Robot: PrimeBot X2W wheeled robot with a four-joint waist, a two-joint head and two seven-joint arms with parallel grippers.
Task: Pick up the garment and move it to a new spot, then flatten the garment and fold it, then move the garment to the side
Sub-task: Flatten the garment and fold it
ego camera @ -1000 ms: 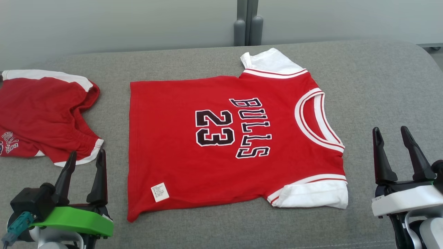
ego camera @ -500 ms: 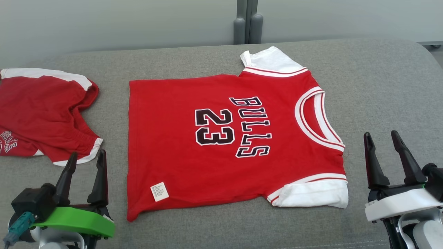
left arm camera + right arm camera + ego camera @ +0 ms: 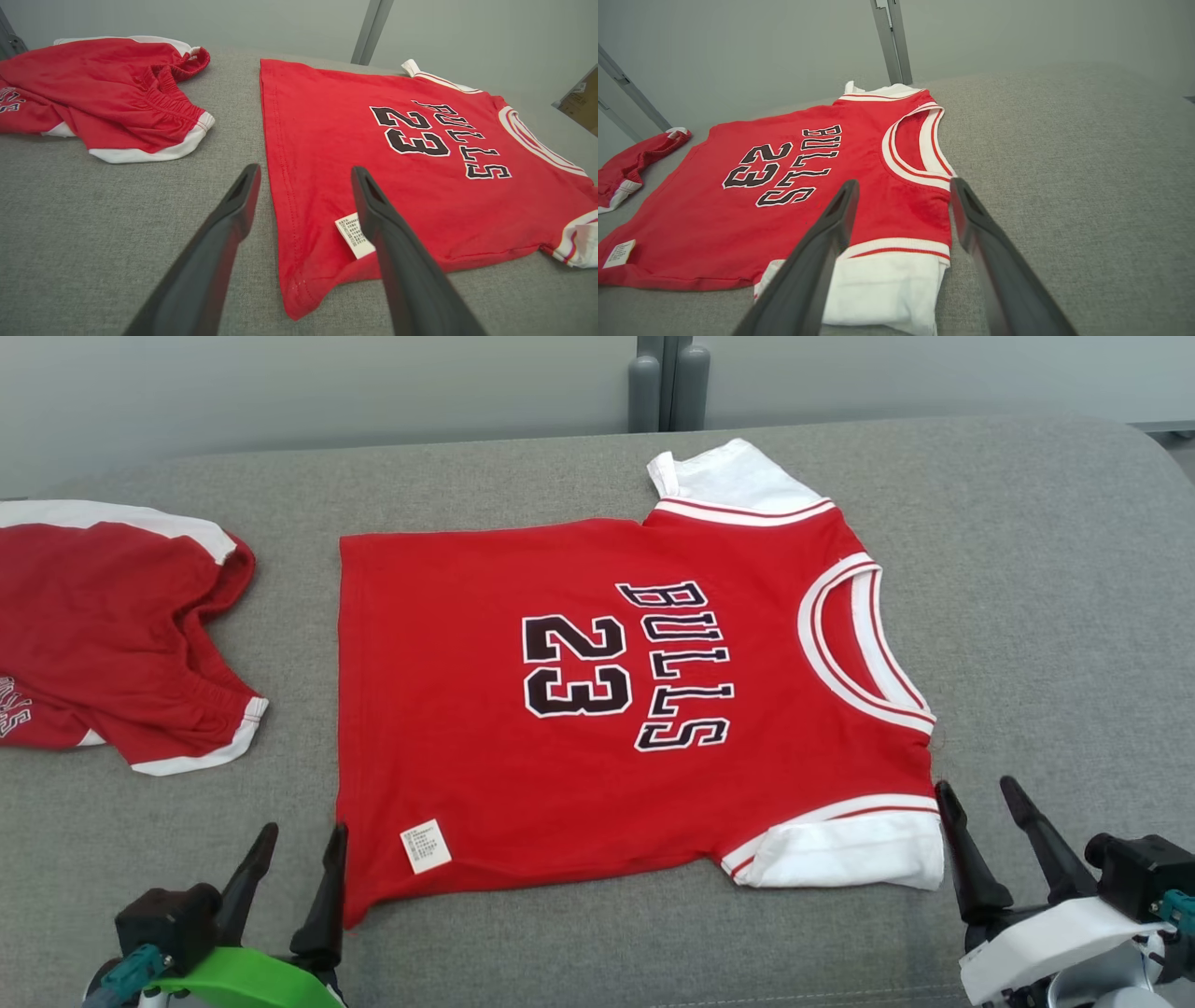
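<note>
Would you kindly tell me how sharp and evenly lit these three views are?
Head view: soft even light, no glare, jersey lettering crisp. Left wrist view: wide-angle stretch, jaws loom large. Right wrist view: same stretch, the wall post leans.

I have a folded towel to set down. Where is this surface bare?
Widest bare patch: the grey surface right of the jersey, past its collar. A narrower strip runs behind the jersey. Crowded: the gap between jersey and red shorts.
</note>
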